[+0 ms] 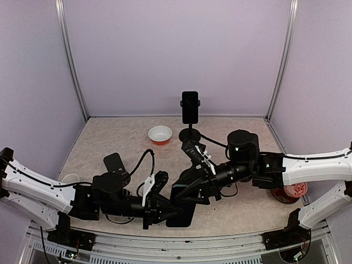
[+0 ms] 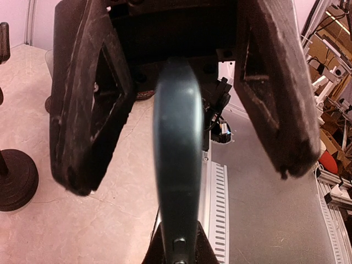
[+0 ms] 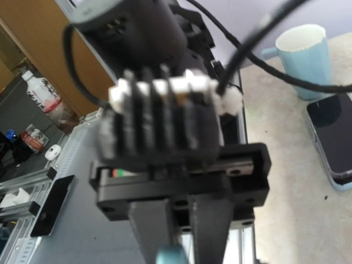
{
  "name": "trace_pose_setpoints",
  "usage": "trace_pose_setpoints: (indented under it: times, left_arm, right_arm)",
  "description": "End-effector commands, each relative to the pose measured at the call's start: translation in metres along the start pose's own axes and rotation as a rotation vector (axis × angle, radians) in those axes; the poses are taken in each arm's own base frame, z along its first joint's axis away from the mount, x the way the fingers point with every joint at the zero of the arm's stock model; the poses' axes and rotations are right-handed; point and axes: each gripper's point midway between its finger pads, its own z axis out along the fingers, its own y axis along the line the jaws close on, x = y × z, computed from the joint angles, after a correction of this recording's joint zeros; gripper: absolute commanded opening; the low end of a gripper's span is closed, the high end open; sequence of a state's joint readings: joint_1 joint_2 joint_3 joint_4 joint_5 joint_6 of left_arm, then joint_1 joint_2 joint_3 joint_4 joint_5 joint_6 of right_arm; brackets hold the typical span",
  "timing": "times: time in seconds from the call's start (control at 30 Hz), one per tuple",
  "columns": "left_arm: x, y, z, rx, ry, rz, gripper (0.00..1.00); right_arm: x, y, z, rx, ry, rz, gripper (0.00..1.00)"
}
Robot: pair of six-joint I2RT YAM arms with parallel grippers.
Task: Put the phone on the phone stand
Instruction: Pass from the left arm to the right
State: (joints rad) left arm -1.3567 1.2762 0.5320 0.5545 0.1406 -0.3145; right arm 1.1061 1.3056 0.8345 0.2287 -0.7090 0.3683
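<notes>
Dark teal phone point(image 2: 176, 165): held up over the front edge of the tabletop point(image 1: 110, 137), between the two arms.
Left tool point(image 1: 165, 208): clamped on the phone's near end.
Right tool point(image 1: 186, 197): parted, not gripping; its fingers point(image 2: 88, 110) stand either side of the phone's thin edge, a gap on each side.
Long axis: runs from the left tool toward the right tool, edge-on to the left wrist camera.
Phone stand point(image 1: 190, 133): upright at the far middle of the tabletop, beyond and slightly right of the phone. A dark phone-shaped panel sits at its head; cradle or second handset cannot be told.
Nearer arm: right. Holder: left.
Judgement: the left tool holds the phone still as the right tool closes on it.
</notes>
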Motion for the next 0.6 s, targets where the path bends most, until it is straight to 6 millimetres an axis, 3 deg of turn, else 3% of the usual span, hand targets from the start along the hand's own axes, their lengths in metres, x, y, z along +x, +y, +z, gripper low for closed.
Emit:
trace_pose_setpoints:
  times: [0.0, 0.57]
  left_arm:
    - [-0.040, -0.010, 0.000, 0.027, -0.121, 0.010, 0.00]
    - [-0.037, -0.010, -0.001, 0.030, -0.116, 0.008, 0.00]
  right_arm:
    - [-0.005, 0.000, 0.009, 0.002, -0.014, -0.015, 0.57]
    - [-0.015, 0.008, 0.010, -0.027, -0.048, -0.043, 0.33]
